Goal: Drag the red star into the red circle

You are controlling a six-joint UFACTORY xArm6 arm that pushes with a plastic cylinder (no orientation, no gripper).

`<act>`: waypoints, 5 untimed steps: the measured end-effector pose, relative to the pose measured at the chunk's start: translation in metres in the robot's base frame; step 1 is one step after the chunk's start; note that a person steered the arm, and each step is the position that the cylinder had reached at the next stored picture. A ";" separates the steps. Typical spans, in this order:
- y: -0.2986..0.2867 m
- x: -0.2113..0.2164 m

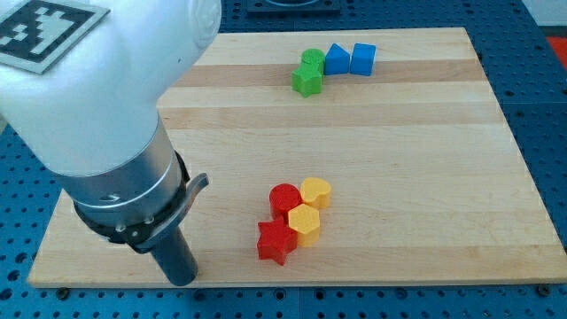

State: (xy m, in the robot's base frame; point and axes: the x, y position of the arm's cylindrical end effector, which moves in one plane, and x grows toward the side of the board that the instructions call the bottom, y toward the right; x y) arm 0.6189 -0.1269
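On the wooden board (pixel 399 177), red star (pixel 275 240) touches red circle (pixel 284 198), right of my tip (pixel 182 280).

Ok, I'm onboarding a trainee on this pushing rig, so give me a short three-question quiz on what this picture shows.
1. True or false: the red star already touches the red circle.
2. Multiple choice: where is my tip relative to the red star? A) at the view's left of it, apart from it B) pressed against it C) at the view's right of it
3. Which two colours make up the cluster near the view's top?

Key:
1. True; the star sits just below the circle, against it.
2. A
3. Green and blue: two green blocks, a blue block and a blue cube.
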 end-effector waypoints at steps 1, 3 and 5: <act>0.024 -0.001; 0.106 0.000; 0.124 -0.028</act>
State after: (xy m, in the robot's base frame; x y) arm 0.5907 -0.0033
